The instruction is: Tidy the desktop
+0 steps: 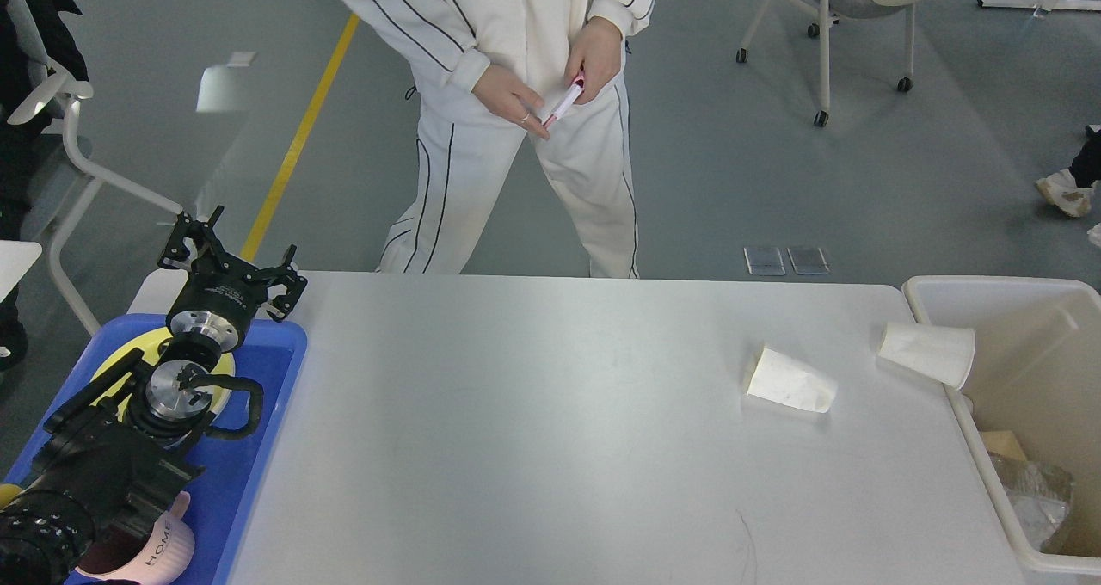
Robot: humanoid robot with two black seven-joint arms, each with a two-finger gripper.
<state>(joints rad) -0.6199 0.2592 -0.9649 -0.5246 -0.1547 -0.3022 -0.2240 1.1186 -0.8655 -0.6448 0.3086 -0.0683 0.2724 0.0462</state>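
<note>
The white desktop point(533, 421) fills the middle of the head view. Two white paper cups lie on their sides on its right part: one crushed cup point(790, 381) and one cup point(929, 354) right beside the cream bin point(989, 287). My left gripper point(230, 262) hangs over the far end of the blue tray point(275, 370) at the left, open, with nothing between its fingers. My right arm and gripper are out of view.
The blue tray holds a yellow plate point(116, 366) and a pink mug point(168, 551). The bin holds crumpled foil point(1032, 495) and cardboard. A person in white point(525, 112) stands at the table's far edge. A chair point(847, 0) stands far right.
</note>
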